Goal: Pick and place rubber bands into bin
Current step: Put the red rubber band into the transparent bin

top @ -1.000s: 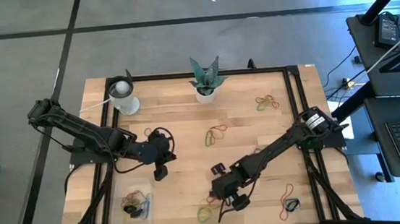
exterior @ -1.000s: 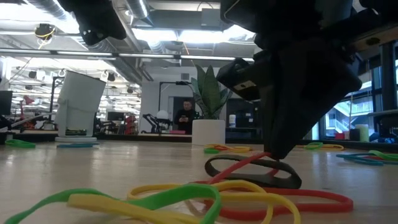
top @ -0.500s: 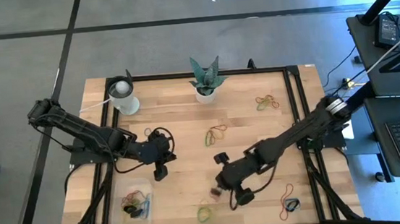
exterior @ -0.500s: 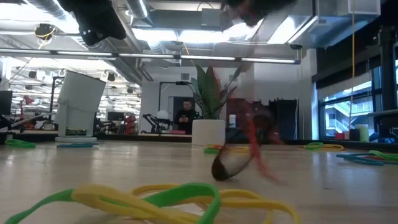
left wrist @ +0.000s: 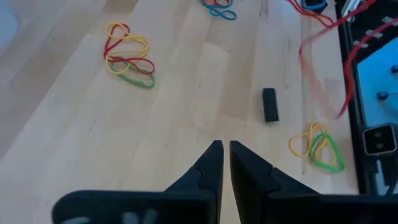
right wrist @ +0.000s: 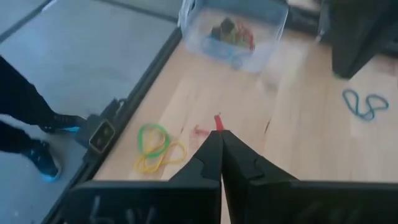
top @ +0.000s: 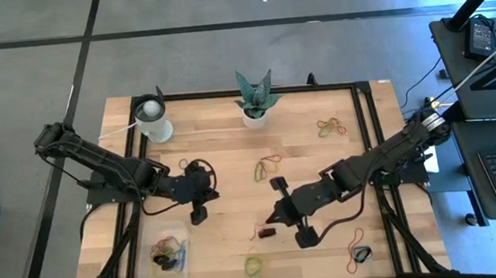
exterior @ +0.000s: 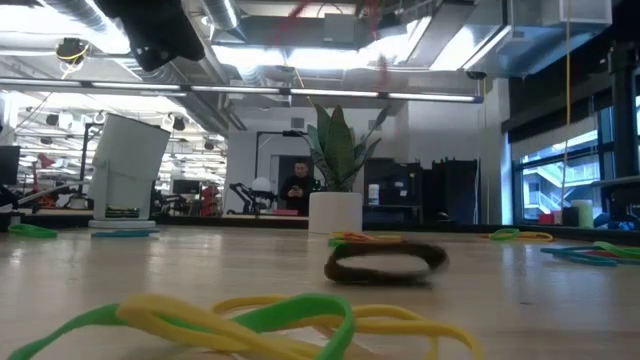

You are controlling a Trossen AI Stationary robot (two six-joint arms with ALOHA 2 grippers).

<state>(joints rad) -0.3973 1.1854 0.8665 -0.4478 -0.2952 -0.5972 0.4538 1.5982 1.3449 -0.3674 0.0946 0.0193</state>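
Observation:
My right gripper point(top: 271, 222) is shut on a red rubber band point(left wrist: 320, 62) and hangs above the table's near middle. Below it lies a wide black rubber band, on the wood. The clear bin point(top: 164, 254) stands at the near left with several bands inside. My left gripper point(top: 199, 219) hovers shut just beyond the bin's far side, holding nothing. A yellow and green bunch of rubber bands point(top: 254, 264) lies by the near edge. My right gripper pinches a short piece of the red band point(right wrist: 217, 122) between its two fingertips. The fingers slant down toward the table's near left. The band trails below them, slack and clear of the table, blurred in the left wrist view.
More rubber bands lie at the middle point(top: 267, 166), far right point(top: 331, 127) and near right point(top: 357, 237). A white cup point(top: 152, 119) and a potted plant point(top: 255, 98) stand along the far edge. Bare wood lies between the bin and my right gripper.
My right gripper has risen from the table near its front edge and tipped closer to level, taking the red band up with it. The black rubber band came up briefly with the red one, dropped off, and lies on the table again.

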